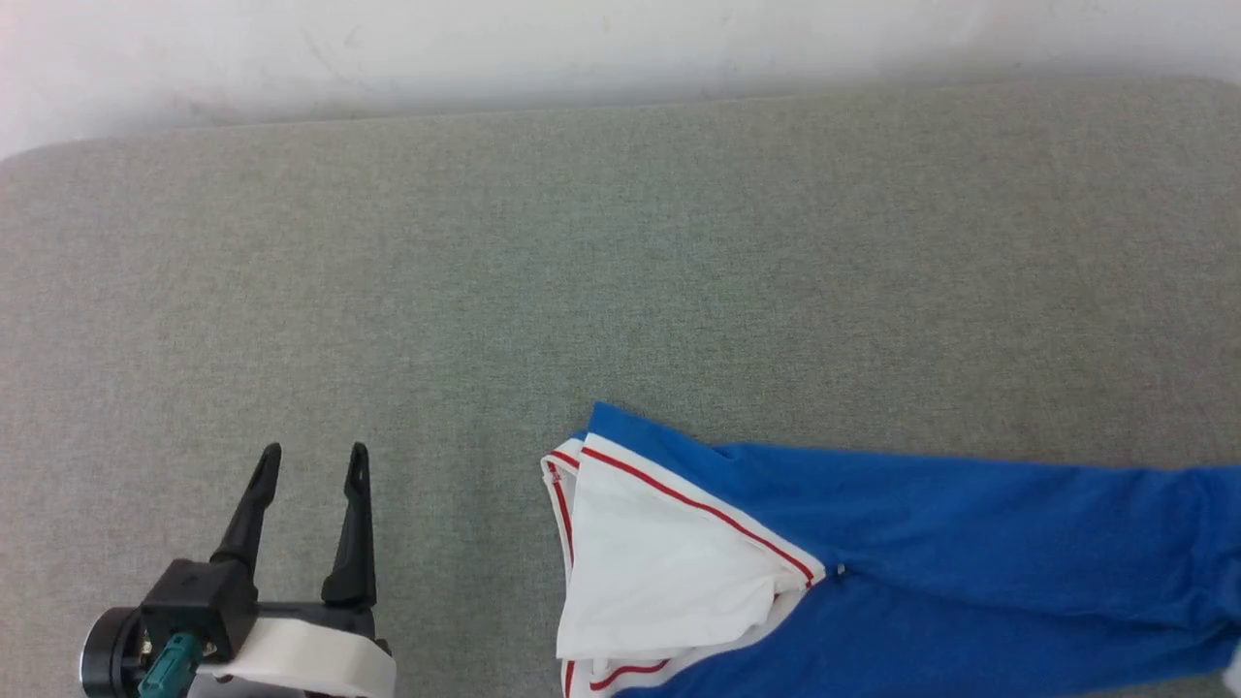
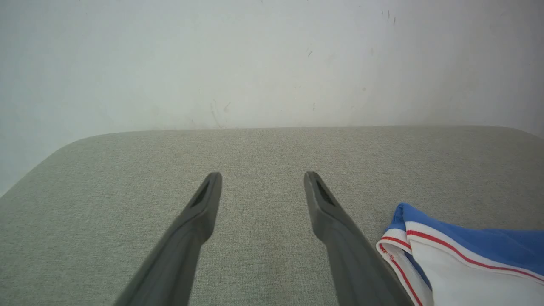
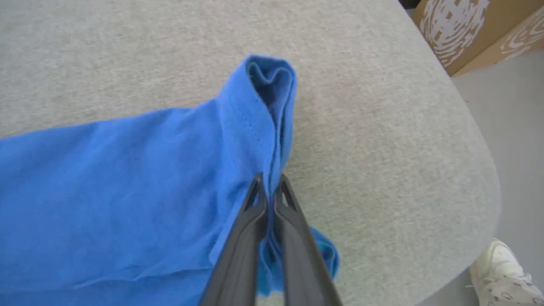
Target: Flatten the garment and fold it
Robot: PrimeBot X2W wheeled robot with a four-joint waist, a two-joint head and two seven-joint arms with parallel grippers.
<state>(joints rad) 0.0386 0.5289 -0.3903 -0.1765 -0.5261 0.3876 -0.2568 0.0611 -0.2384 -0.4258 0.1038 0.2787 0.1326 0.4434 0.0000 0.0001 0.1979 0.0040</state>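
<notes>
We have the grey padded table (image 1: pixel 620 242) carrying the garment (image 1: pixel 921 543) on our side of it, folded into a fairly flat strip, its long axis running left to right. The blue body stretches away toward our right, and the white sleeve (image 1: pixel 659 562) ends near the table's middle. Our right gripper (image 3: pixel 270 182) is pressed together on a folded blue edge at the right end. Our left gripper (image 1: pixel 315 453) hovers spread and empty, left of the sleeve, near it but apart. We judge the right arm the one to carry its held end leftward and fold the cloth over.
</notes>
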